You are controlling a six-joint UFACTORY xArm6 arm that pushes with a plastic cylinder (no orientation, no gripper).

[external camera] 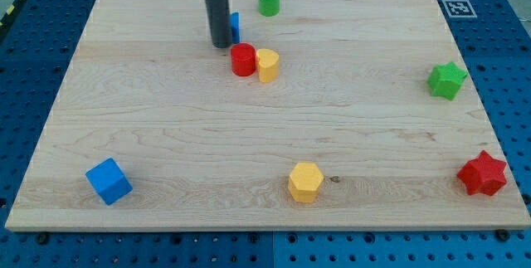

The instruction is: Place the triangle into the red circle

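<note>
My tip rests on the board near the view's top, left of centre. A blue block, mostly hidden behind the rod, sits just right of it; its shape cannot be made out, it may be the triangle. The red circle block stands just below and right of my tip, a small gap apart. A yellow block with a rounded top touches the red circle's right side.
A green cylinder stands at the top. A green star is at the right, a red star at the bottom right, a yellow hexagon at the bottom centre, a blue cube at the bottom left. The wooden board lies on a blue pegboard.
</note>
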